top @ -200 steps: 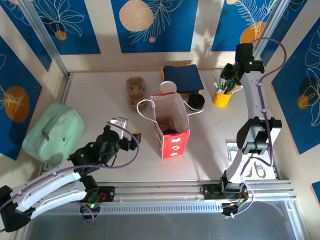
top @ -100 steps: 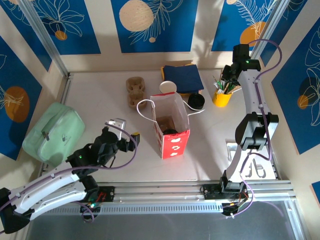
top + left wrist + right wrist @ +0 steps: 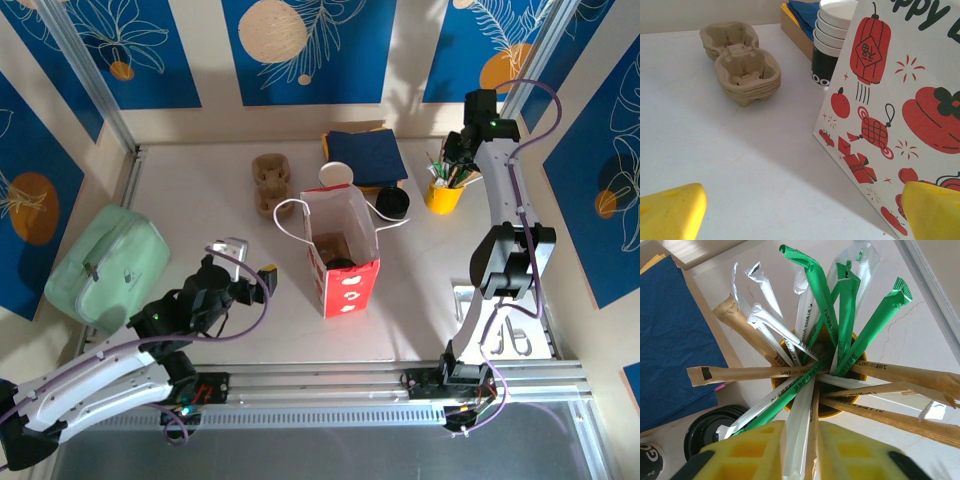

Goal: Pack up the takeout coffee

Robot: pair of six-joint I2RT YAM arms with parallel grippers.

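Note:
A red-and-white paper bag stands open mid-table. Inside it, at the near wall, a black round lid shows, which I take for the takeout coffee; its sides are hidden. My right gripper hangs over the yellow cup of wrapped straws at the back right. In the right wrist view the right gripper has its yellow pads pressed on a white-wrapped straw with a brown one beside it. My left gripper is open, well above the table left of the bag, nothing between the left gripper's fingers.
A stack of lidless cups stands behind the bag, beside blue napkins and loose black lids. Cardboard cup carriers lie at the back left. A mint-green pouch lies at the left edge.
The right gripper's jaws have narrowed onto the straws above the yellow cup. The left arm has stayed where it was, still open.

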